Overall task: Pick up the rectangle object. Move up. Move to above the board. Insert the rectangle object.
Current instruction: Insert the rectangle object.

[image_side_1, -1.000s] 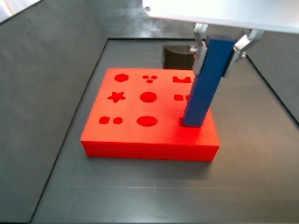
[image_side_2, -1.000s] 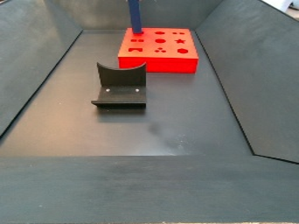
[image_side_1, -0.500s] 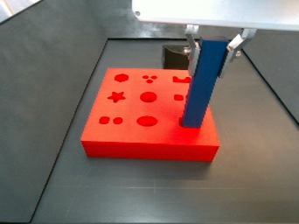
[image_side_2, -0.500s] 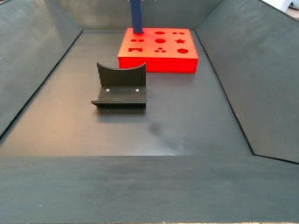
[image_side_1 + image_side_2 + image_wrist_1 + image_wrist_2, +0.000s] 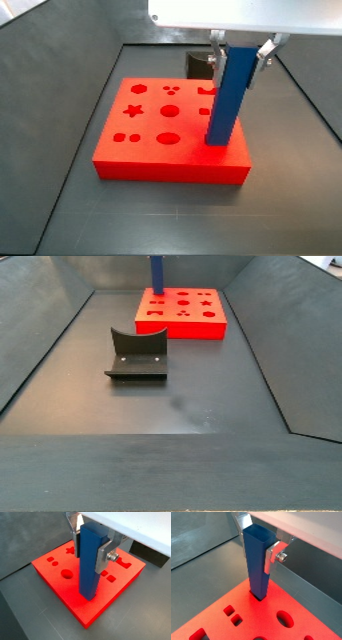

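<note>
Above the board (image 5: 160, 140), the gripper (image 5: 245, 50) is pinching the upright rectangle object (image 5: 230, 95), its foot at the mouth of a corner hole.

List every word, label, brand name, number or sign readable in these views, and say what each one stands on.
None: no readable text shows in any view.
The red board carries only cut-out shapes (star, circles, hexagon, squares), no lettering.
The blue rectangle object, standing upright with its lower end at the mouth of a hole of the board and the tool around its upper part, is plain.
The dark grey curved holder shows no marking.
</note>
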Available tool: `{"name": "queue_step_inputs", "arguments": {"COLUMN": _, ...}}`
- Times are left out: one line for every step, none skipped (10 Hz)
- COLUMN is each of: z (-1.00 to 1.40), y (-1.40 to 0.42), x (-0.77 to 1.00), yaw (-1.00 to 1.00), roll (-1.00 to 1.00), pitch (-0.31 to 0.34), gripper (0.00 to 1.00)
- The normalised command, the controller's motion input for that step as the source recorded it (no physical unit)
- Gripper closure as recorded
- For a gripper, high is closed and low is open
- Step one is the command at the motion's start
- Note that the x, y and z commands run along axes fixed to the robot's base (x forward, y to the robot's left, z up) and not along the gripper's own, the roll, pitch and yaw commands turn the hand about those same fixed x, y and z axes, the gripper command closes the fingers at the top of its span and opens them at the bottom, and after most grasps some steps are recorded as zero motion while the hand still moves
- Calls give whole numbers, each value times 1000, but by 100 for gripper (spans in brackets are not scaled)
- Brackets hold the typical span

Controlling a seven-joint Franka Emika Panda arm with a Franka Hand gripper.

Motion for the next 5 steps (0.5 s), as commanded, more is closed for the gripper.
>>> {"name": "queue_step_inputs", "arguments": {"z": 0, "y": 0, "x": 23, "yaw": 0, "roll": 0, "pitch": 0, "gripper": 100}}
{"name": "queue_step_inputs", "arguments": {"z": 0, "y": 0, "x": 129, "yaw": 0, "roll": 0, "pitch": 0, "gripper": 100}}
{"name": "queue_step_inputs", "arguments": {"z": 0, "y": 0, "x": 91, "yaw": 0, "roll": -1, "pitch": 0, "gripper": 100}}
{"name": "queue_step_inputs", "arguments": {"z": 0, "y": 0, "x": 51, "yaw": -51, "roll": 0, "pitch": 0, "gripper": 100}}
{"name": "queue_step_inputs", "arguments": {"z": 0, "y": 0, "x": 20, "yaw": -63, "roll": 0, "pitch": 0, "gripper": 100}}
